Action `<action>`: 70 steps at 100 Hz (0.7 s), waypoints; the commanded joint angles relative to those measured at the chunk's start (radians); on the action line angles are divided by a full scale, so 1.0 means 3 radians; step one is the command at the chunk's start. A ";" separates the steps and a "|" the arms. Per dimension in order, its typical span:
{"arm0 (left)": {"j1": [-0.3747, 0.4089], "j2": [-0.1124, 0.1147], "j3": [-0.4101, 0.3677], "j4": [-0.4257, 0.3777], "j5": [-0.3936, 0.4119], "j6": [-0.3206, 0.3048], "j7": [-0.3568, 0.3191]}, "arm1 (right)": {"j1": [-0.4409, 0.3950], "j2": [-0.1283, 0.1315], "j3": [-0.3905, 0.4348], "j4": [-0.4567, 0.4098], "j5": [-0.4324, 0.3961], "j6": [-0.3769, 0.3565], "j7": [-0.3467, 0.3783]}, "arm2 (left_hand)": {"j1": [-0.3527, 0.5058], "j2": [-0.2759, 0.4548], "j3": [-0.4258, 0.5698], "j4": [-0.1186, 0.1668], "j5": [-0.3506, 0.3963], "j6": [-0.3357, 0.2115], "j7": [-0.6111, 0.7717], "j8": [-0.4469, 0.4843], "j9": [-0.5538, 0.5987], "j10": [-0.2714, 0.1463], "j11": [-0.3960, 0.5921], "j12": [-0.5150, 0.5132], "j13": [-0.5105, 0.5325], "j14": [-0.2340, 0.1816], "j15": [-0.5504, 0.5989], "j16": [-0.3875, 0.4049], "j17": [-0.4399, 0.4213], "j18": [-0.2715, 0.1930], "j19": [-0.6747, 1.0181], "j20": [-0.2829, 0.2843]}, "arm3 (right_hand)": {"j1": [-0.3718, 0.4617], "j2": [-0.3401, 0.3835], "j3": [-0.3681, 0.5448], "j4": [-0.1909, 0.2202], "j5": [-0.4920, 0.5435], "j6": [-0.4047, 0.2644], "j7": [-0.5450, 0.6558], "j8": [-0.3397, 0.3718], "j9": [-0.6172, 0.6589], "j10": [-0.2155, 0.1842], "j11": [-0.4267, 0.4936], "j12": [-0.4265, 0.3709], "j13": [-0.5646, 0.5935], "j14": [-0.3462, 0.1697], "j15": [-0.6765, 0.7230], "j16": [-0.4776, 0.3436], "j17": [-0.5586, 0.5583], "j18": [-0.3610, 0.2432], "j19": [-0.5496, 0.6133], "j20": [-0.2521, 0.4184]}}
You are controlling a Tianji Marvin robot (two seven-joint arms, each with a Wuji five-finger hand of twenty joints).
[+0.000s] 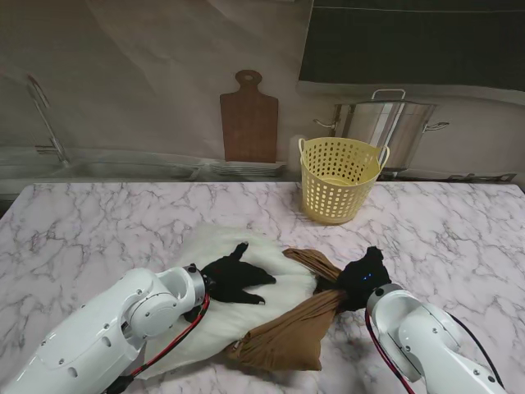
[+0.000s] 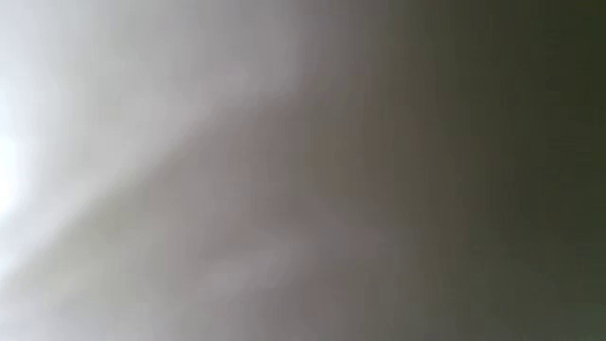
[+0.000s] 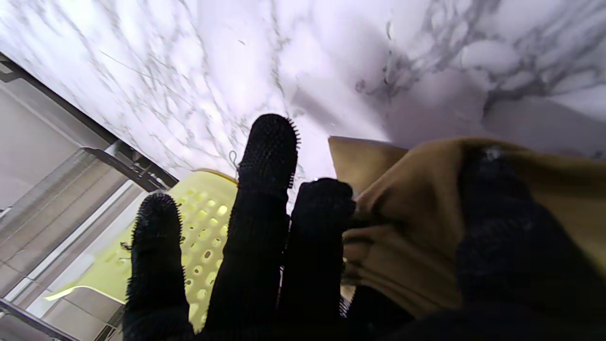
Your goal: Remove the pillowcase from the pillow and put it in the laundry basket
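**Pillowcase mostly off, basket still waiting**

The white pillow [image 1: 246, 287] lies on the marble table [image 1: 98, 230], nearer to me than the middle, with most of its surface bare. The brown pillowcase [image 1: 287, 336] is bunched into a twisted rope at the pillow's right side, one fold [image 1: 312, 261] lying farther from me and the bulk gathered nearer to me. It looks as if only a corner of the pillow, if any, is still inside the cloth; the bunching hides that.

The left hand [image 1: 234, 279] rests flat on the pillow with its fingers spread, pressing it down and gripping nothing. Its wrist view is a grey blur, too close to the fabric to read. The right hand [image 1: 361, 279] is clamped on the narrow neck of the pillowcase; the right wrist view shows brown cloth [image 3: 426, 213] pinched at the thumb side while three fingers [image 3: 265, 189] stand out straight beyond it.

The yellow laundry basket [image 1: 338, 182] stands upright farther from me, to the right of centre, well apart from the cloth, and nothing of the pillowcase is in it.

By my reckoning the stripping is nearly done. What remains is to draw the last of the cloth free, carry it across and drop it into the basket.
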 commanded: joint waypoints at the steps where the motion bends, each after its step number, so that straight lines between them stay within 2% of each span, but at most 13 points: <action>1: 0.0055 0.0164 -0.0060 0.0276 0.0088 0.0123 -0.0169 | -0.0120 0.0113 0.0181 0.0101 -0.0111 0.0079 0.0168 | 0.0164 -0.0404 0.0010 0.0017 0.0220 0.0355 0.0297 0.0134 0.0050 0.0412 0.0121 0.0061 0.0168 0.0835 0.0210 0.0038 0.0000 0.0299 0.4917 -0.0027 | 0.0240 0.0143 0.0266 0.0069 0.0562 0.0974 0.0309 0.0019 0.0066 0.0013 0.0018 0.0036 0.0006 0.0029 0.0021 -0.0009 -0.0085 0.0036 -0.0033 -0.0013; 17: 0.0075 0.0159 -0.0112 0.0289 0.0155 0.0193 -0.0162 | -0.0335 0.0078 0.0362 -0.0088 -0.0272 0.0088 0.0376 | 0.0178 -0.0384 0.0012 0.0016 0.0216 0.0359 0.0290 0.0131 0.0041 0.0420 0.0118 0.0059 0.0160 0.0837 0.0211 0.0038 -0.0001 0.0290 0.4919 -0.0026 | 0.0269 0.0168 0.0247 0.0078 0.0576 0.1010 0.0312 0.0059 0.0060 0.0022 0.0027 0.0050 0.0001 0.0031 0.0013 -0.0010 -0.0095 0.0037 -0.0047 -0.0019; 39: 0.0108 0.0158 -0.0158 0.0314 0.0201 0.0210 -0.0138 | -0.0516 0.0037 0.0540 -0.0188 -0.0447 0.0194 0.0500 | 0.0187 -0.0361 0.0011 0.0015 0.0219 0.0360 0.0293 0.0134 0.0044 0.0422 0.0121 0.0061 0.0162 0.0838 0.0215 0.0040 0.0002 0.0289 0.4925 -0.0022 | 0.0302 0.0189 0.0193 0.0097 0.0577 0.1045 0.0295 0.0111 0.0052 0.0035 0.0039 0.0075 -0.0003 0.0035 0.0016 -0.0004 -0.0091 0.0032 -0.0047 -0.0018; 56: 0.0127 0.0156 -0.0181 0.0355 0.0216 0.0226 -0.0106 | -0.0513 0.0022 0.0579 -0.0114 -0.0498 0.0286 0.0628 | 0.0183 -0.0359 0.0004 0.0013 0.0199 0.0364 0.0283 0.0132 0.0030 0.0417 0.0119 0.0060 0.0157 0.0835 0.0215 0.0040 0.0000 0.0288 0.4927 -0.0022 | 0.0320 0.0205 0.0155 0.0104 0.0565 0.1036 0.0271 0.0137 0.0035 0.0035 0.0033 0.0085 -0.0024 0.0036 0.0013 0.0001 -0.0095 0.0031 -0.0050 -0.0016; 70: 0.0139 0.0157 -0.0201 0.0368 0.0233 0.0219 -0.0100 | -0.0445 0.0030 0.0544 0.0043 -0.0447 0.0392 0.0591 | 0.0166 -0.0353 0.0000 0.0012 0.0154 0.0361 0.0255 0.0117 -0.0003 0.0417 0.0107 0.0054 0.0151 0.0834 0.0213 0.0039 -0.0001 0.0289 0.4926 -0.0023 | 0.0336 0.0210 0.0113 0.0092 0.0515 0.0978 0.0221 0.0128 -0.0012 0.0026 -0.0013 0.0075 -0.0052 0.0031 -0.0015 -0.0008 -0.0097 0.0022 -0.0049 -0.0013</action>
